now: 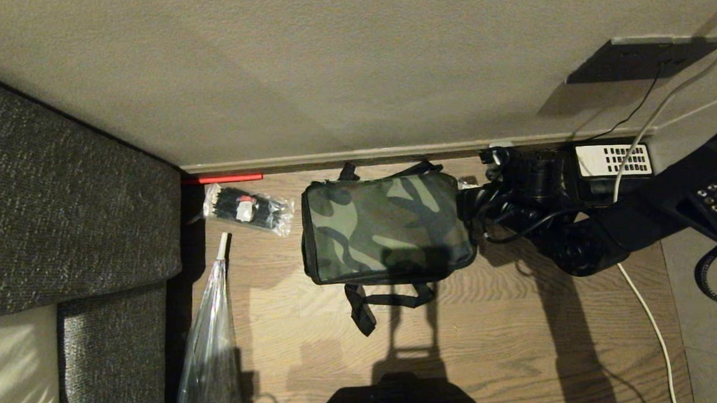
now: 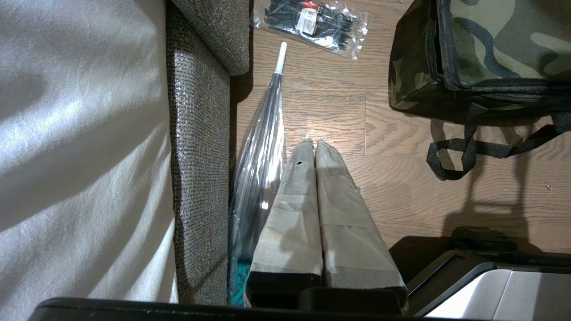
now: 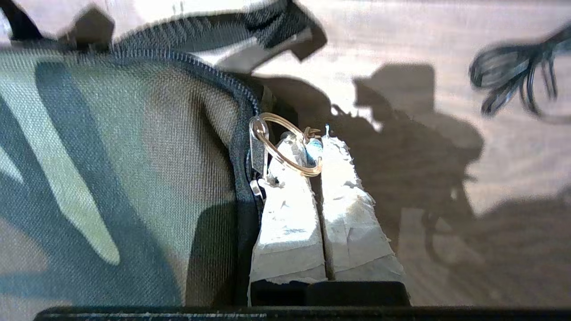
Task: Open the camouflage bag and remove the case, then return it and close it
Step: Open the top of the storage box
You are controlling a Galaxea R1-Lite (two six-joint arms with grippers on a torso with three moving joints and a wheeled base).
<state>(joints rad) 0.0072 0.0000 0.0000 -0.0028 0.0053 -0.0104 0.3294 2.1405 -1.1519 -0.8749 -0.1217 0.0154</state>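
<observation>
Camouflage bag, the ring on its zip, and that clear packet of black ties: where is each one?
camouflage bag (image 1: 383,224), head view: middle of its patterned top.
ring (image 3: 290,147), right wrist view: the brass loop at the zip pull.
clear packet of black ties (image 1: 248,210), head view: middle of the packet, on the floor beside the bag.

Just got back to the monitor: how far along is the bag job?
Done: nothing clearly; the camouflage bag lies shut on the floor, no case in view, so I cannot tell whether this is before opening or after closing. In hand: the right hand is shut on the zip ring at the bag's corner. The left hand idles shut by the sofa.
</observation>
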